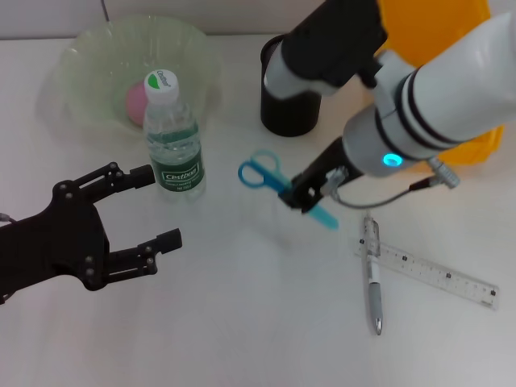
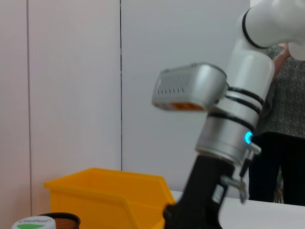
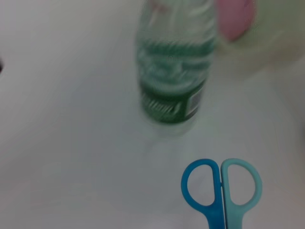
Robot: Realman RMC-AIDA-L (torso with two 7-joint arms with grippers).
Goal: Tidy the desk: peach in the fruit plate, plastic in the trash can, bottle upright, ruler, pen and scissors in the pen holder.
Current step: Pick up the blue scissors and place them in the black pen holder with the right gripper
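Right gripper on scissors, mid-desk.
White desk [image 1: 242,322]; yellow plastic bin [image 1: 439,32] far right; pale green fruit plate [image 1: 89,56] holds pink peach [image 1: 135,103]. Black left gripper [image 1: 149,210] hangs open beside upright clear water bottle with green label [image 1: 173,145]. Black pen holder [image 1: 290,113] behind. Right gripper [image 1: 310,193] is clamped on blue-handled scissors [image 1: 266,176]. Clear ruler [image 1: 435,274] and 1 silver pen [image 1: 372,274] touch, near right.
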